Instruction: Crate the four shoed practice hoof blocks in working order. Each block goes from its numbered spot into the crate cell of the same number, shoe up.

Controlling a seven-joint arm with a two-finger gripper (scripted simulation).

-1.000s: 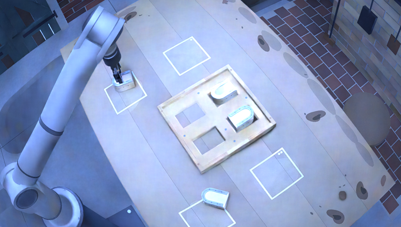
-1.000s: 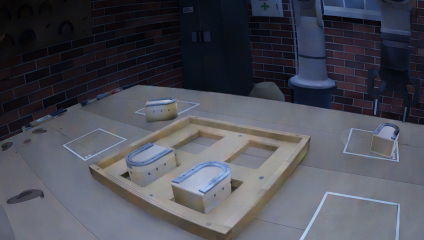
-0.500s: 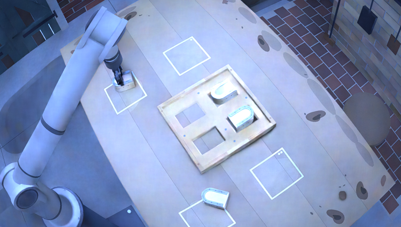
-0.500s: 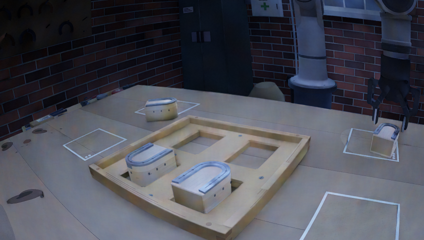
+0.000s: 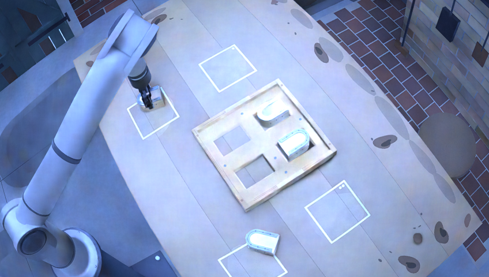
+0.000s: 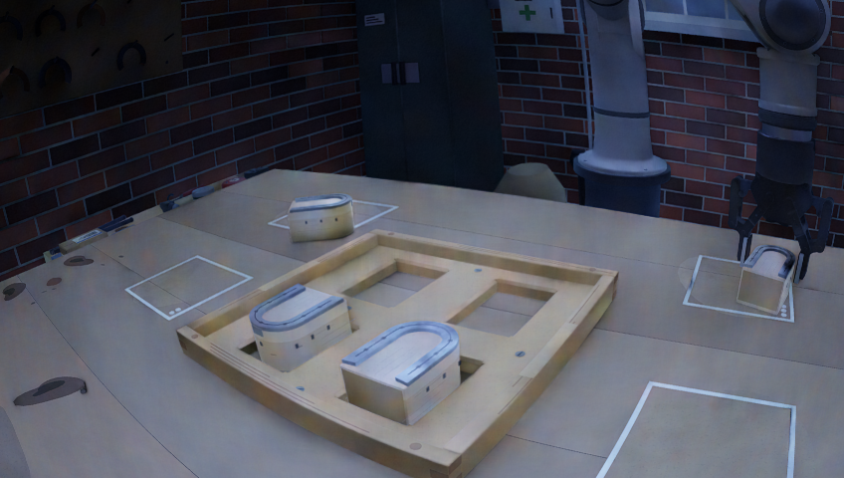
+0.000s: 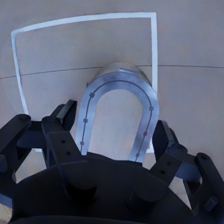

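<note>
A wooden hoof block (image 6: 766, 279) (image 5: 155, 99) (image 7: 117, 121) with a grey horseshoe on top sits shoe up at a corner of its white-outlined spot, and my open gripper (image 6: 770, 260) (image 5: 147, 102) (image 7: 113, 136) straddles it, holding nothing. The wooden crate (image 5: 263, 143) (image 6: 408, 331) lies mid-table with two blocks (image 5: 273, 113) (image 5: 294, 142) in its far cells, shoes up, and two near cells empty. A fourth block (image 5: 262, 241) (image 6: 320, 217) rests shoe up at the edge of another outlined spot.
The arm (image 5: 79, 123) stretches from its base (image 5: 37, 240) at the table's near-left edge. Two empty outlined squares (image 5: 227, 67) (image 5: 337, 210) lie on either side of the crate. Dark knots mark the table's far rim, with a brick wall and cabinet (image 6: 429, 89) behind.
</note>
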